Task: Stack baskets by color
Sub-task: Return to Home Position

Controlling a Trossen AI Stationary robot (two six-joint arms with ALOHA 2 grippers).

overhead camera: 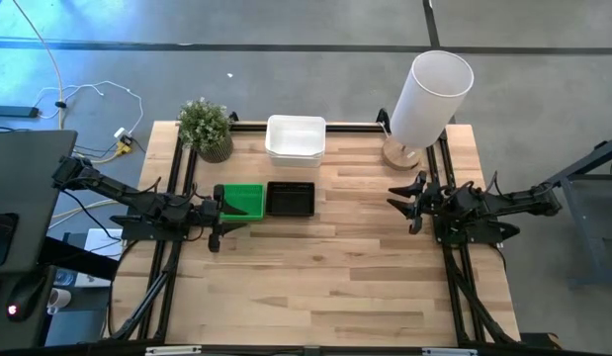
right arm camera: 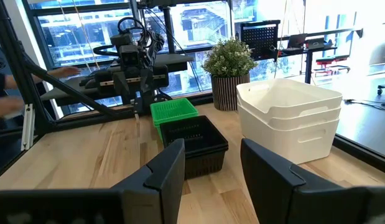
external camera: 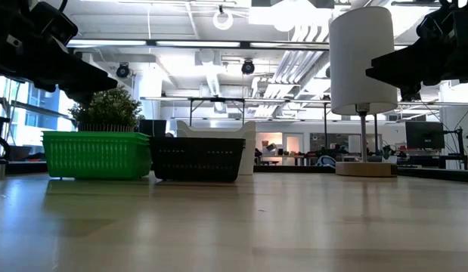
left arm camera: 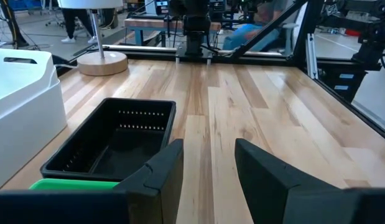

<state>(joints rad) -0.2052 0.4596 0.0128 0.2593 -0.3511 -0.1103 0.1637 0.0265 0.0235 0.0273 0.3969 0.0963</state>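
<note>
White basket stack [overhead camera: 296, 138] sits at the far edge of the table [overhead camera: 335, 287], trays nested, top tray's bare floor showing. Black mesh basket stack [overhead camera: 291, 199] is just in front of it, toward table centre. Green basket stack [overhead camera: 244, 201] is diagonal from the white stack, on my left-arm side, close beside the black one; can't tell if they touch. My left gripper [overhead camera: 218, 217] is at the green stack's outer edge, fingers spread, released. My right gripper [overhead camera: 408, 204] is well apart from the white stack, past the white cylinder lamp [overhead camera: 431, 96], also released. Potted plant [overhead camera: 206, 127] is beside the white stack.
</note>
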